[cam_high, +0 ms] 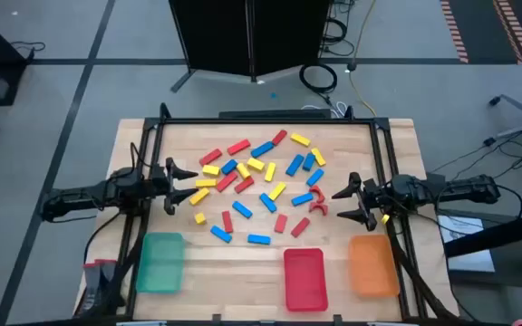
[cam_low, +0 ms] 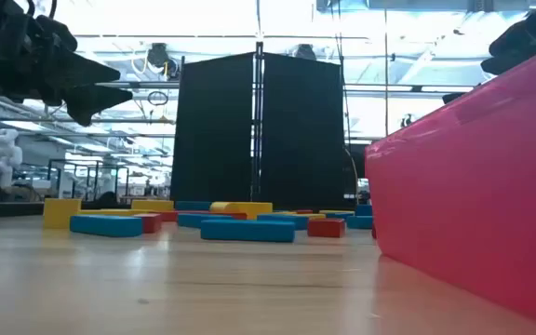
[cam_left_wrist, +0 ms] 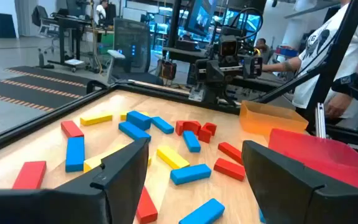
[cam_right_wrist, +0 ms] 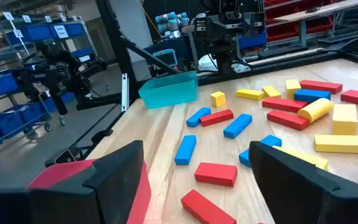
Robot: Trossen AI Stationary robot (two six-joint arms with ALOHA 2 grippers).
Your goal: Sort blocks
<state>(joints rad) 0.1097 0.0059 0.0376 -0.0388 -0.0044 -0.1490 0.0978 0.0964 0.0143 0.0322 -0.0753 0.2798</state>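
Red, blue and yellow blocks [cam_high: 256, 181] lie scattered flat on the wooden table's middle. They also show in the low view [cam_low: 247, 230], the left wrist view [cam_left_wrist: 166, 155] and the right wrist view [cam_right_wrist: 278, 112]. My left gripper [cam_high: 194, 186] hovers open at the pile's left edge, fingers pointing toward the blocks [cam_left_wrist: 194, 180]. My right gripper [cam_high: 337, 205] hovers open at the pile's right edge, beside a red arch [cam_high: 318, 205], its fingers pointing toward the blocks too [cam_right_wrist: 197, 180]. Neither gripper holds anything.
Three trays stand along the near edge: green [cam_high: 161, 263] at the left, red [cam_high: 304, 278] in the middle, orange [cam_high: 372, 265] at the right. A dark frame [cam_high: 152, 136] borders the table. A person [cam_left_wrist: 328, 56] stands beyond the table's right side.
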